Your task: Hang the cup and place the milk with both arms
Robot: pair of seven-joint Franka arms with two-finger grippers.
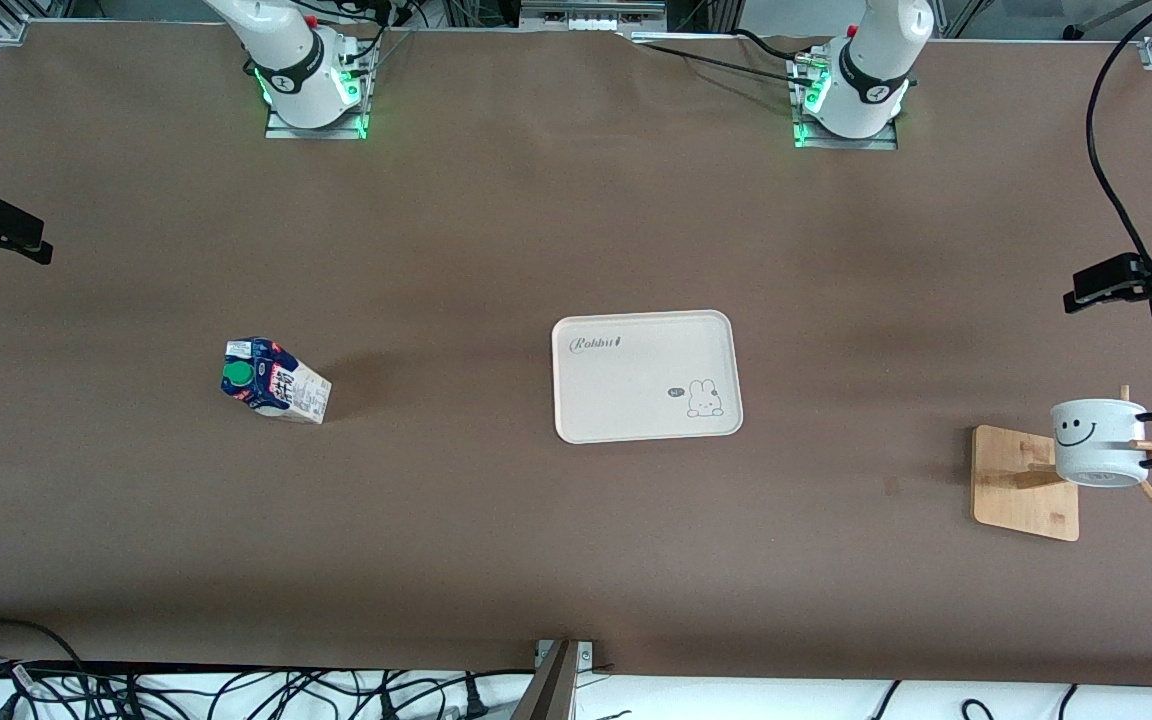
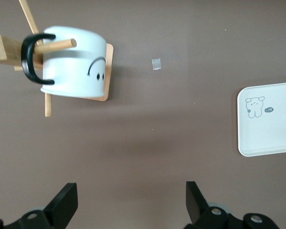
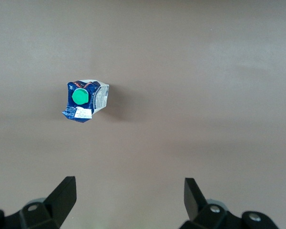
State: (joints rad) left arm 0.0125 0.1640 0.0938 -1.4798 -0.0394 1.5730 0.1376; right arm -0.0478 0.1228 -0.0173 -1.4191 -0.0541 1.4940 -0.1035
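The cup, white with a black smiley, hangs by its black handle on a peg of the wooden rack at the left arm's end of the table. My left gripper is open and empty, high over bare table beside the rack. The milk stands upright with its green cap up, toward the right arm's end. My right gripper hangs open and empty over bare table at that end, apart from the carton.
A cream tray with a rabbit drawing lies in the middle of the table with nothing on it. A small bit of tape sits on the brown cloth between tray and rack. Cables run along the table's front edge.
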